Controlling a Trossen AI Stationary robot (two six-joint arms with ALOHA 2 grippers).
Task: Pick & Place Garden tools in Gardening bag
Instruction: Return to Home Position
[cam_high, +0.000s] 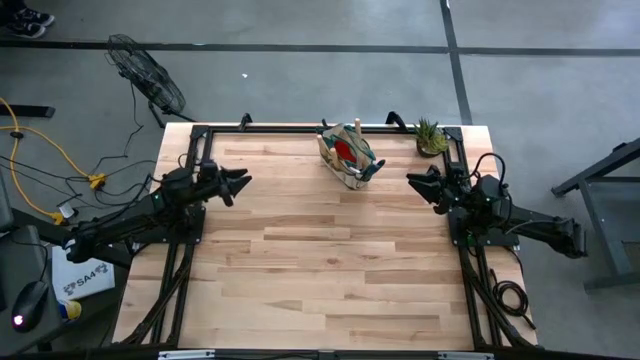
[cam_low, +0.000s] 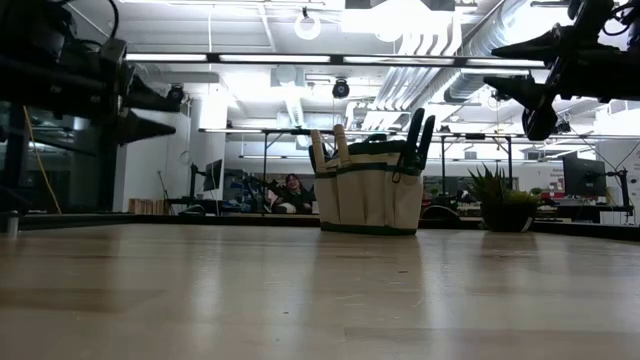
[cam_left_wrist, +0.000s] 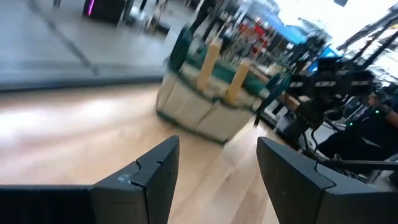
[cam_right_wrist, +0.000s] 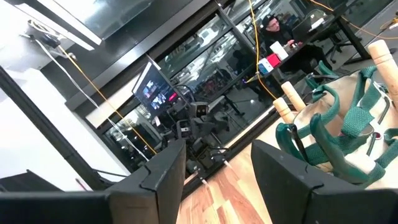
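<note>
The beige gardening bag (cam_high: 350, 155) with green trim stands upright on the table near its far edge. It also shows in the low view (cam_low: 368, 195). Garden tools stick out of its top: wooden handles (cam_low: 335, 145), beside the bag's dark green straps. A red cloth piece (cam_high: 343, 150) lies inside. My left gripper (cam_high: 243, 183) hovers open above the table, left of the bag, its fingers pointing level toward the bag (cam_left_wrist: 208, 99). My right gripper (cam_high: 411, 181) hovers open to the right of the bag (cam_right_wrist: 339, 140), pointing slightly upward. Nothing lies between either pair of fingers.
A small potted green plant (cam_high: 431, 137) stands at the far right corner, close to my right gripper. Black frame rails (cam_high: 195, 160) run along the table's left, right and far edges. Bare wooden top (cam_high: 330, 260) stretches toward the near edge. A person (cam_low: 290, 190) sits beyond the table.
</note>
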